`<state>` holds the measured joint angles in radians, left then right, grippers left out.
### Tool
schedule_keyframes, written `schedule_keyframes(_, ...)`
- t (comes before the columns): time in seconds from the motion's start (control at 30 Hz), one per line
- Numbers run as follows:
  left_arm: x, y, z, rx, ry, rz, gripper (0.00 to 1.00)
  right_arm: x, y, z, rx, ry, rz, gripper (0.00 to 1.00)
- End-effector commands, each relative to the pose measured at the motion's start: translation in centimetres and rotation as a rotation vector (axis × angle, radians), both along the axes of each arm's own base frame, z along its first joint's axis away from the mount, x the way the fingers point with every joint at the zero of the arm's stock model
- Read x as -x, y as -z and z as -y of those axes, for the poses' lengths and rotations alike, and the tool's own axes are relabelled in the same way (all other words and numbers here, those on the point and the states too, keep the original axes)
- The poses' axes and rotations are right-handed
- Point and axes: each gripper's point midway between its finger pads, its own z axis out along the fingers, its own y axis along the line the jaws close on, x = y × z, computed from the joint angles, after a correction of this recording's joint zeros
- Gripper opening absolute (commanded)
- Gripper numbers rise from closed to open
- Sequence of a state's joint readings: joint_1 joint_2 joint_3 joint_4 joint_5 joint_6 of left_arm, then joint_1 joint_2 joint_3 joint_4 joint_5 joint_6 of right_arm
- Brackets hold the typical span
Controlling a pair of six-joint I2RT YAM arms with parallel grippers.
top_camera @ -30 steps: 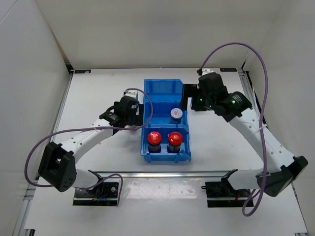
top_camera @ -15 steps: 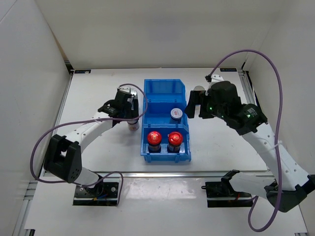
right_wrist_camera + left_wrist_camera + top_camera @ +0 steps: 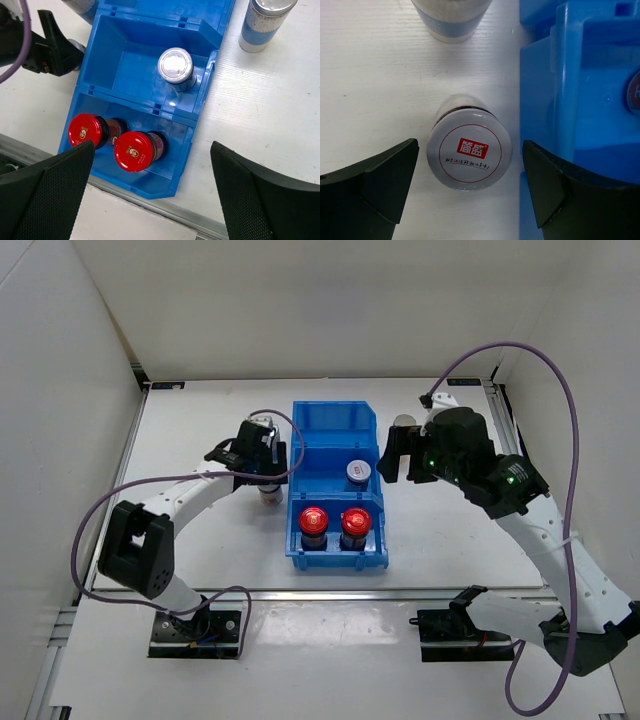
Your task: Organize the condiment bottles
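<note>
Two red-lidded dark jars (image 3: 314, 521) (image 3: 355, 522) stand in the front compartment of the blue bin (image 3: 335, 415). One short silver-lidded jar (image 3: 360, 472) stands in the middle compartment. The other short silver-lidded jar (image 3: 469, 150) stands on the table left of the bin (image 3: 580, 75), between the fingers of my open left gripper (image 3: 470, 146), untouched. One tall blue-and-white cylinder (image 3: 451, 20) stands behind it. The other cylinder (image 3: 262, 22) stands right of the bin. My right gripper (image 3: 152, 150) is open and empty, high over the table just right of the bin.
The left gripper's right finger (image 3: 555, 190) hangs over the bin's left wall. White walls close off the back and both sides. A metal rail (image 3: 330, 592) runs along the table's near edge.
My left gripper moved only slightly beside the bin's left wall, with the short jar on the table below it. My right gripper shifted right and toward the front.
</note>
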<state>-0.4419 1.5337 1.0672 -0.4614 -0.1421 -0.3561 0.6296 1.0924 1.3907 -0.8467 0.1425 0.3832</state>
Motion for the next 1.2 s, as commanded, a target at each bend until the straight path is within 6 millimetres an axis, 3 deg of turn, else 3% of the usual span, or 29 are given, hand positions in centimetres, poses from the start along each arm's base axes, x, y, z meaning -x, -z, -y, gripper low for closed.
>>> schedule_keyframes(0.0,-0.6,-0.5,1.2,0.038,0.037,0.000,0.95,0.4,-0.3,0.2,0.005,-0.015,0.017,0.99)
schedule_keyframes(0.13,-0.4,0.3,0.8,0.013,0.028,-0.029,0.94,0.4,-0.4,0.5,0.017,-0.012,0.024,0.99)
schedule_keyframes(0.23,-0.9,0.3,0.1,-0.010,0.001,-0.027,0.85,0.4,-0.4,0.5,0.017,-0.012,0.024,0.99)
schedule_keyframes(0.5,-1.3,-2.8,-1.9,-0.067,-0.048,0.083,0.33,0.8,-0.4,0.8,0.017,-0.012,0.024,0.99)
schedule_keyframes(0.6,-1.0,-5.9,-3.4,-0.078,-0.120,0.159,0.15,1.3,-0.3,1.2,0.018,-0.012,0.023,0.99)
schedule_keyframes(0.63,-0.8,-7.7,-3.7,-0.061,-0.140,0.195,0.11,1.3,-0.3,1.2,0.018,-0.012,0.023,0.99)
schedule_keyframes(0.67,-0.8,-9.1,-4.0,-0.055,-0.162,0.214,0.11,1.3,0.0,1.2,0.023,-0.012,0.015,0.99)
schedule_keyframes(0.73,-0.3,-13.9,-4.0,-0.033,-0.200,0.307,0.11,1.5,0.2,1.3,0.024,-0.012,0.014,0.99)
schedule_keyframes(0.8,0.2,-18.1,-2.2,0.027,-0.164,0.399,0.11,1.6,0.9,1.6,0.031,0.001,0.001,0.99)
schedule_keyframes(0.93,1.4,-23.3,2.6,0.137,-0.016,0.492,0.11,1.7,1.6,1.5,0.028,0.012,-0.022,0.99)
schedule_keyframes(1.03,1.0,-22.9,7.1,0.172,0.131,0.461,0.11,1.6,1.9,1.4,0.027,0.018,-0.033,0.99)
schedule_keyframes(1.17,-0.5,-18.0,10.1,0.130,0.170,0.348,0.11,1.7,1.3,1.5,0.022,0.018,-0.027,0.99)
